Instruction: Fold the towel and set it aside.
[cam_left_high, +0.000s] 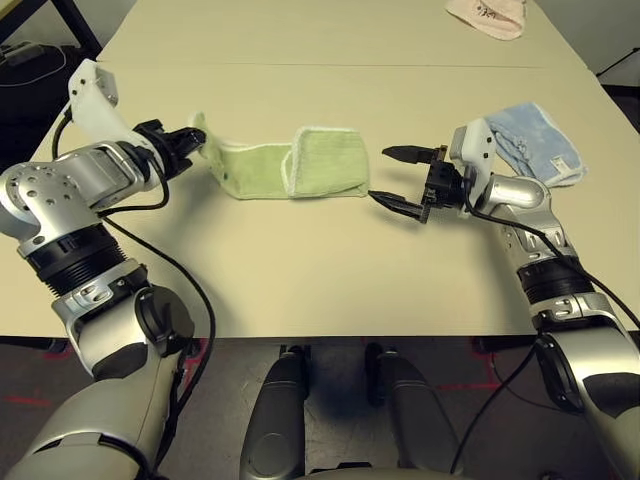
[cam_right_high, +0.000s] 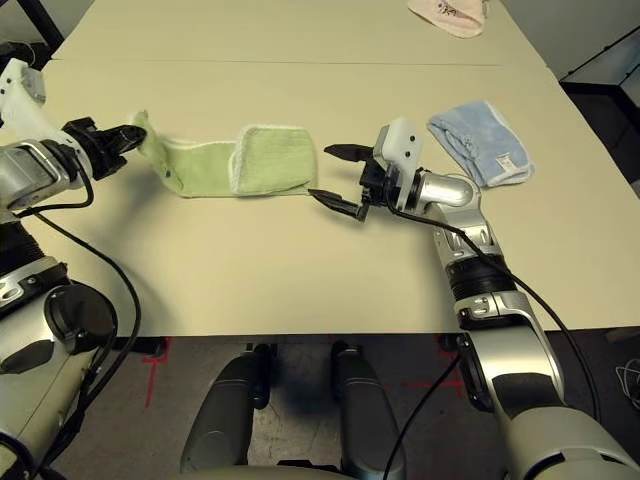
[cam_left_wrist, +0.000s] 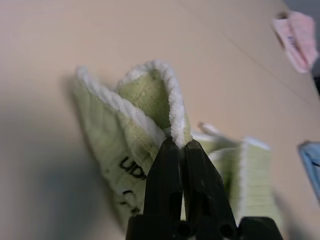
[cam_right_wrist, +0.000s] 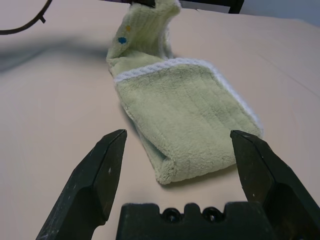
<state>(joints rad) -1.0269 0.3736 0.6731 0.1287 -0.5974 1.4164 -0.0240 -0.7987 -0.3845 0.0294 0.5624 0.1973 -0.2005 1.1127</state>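
My left hand (cam_left_high: 196, 143) is shut tight on one end of the towel (cam_left_high: 300, 165), pinching the white edge and lifting it off the desk (cam_left_high: 300, 270). The other end of the towel lies flat on the desk, already folded over once. My right hand (cam_left_high: 400, 180) is wide open and holds nothing. It waits just beside the folded end, not touching it.

I think the job now is to bring the lifted end over onto the flat part. To do it well, I should keep my pinch firm so the edge does not slip out. I should carry it straight along the towel so the edges line up. My right hand could press the flat end down so it does not slide.

The desk is pale and smooth. A blue towel (cam_left_high: 535, 145) lies near my right arm. A pink towel (cam_left_high: 487, 15) lies at the far side. The floor below is dark.
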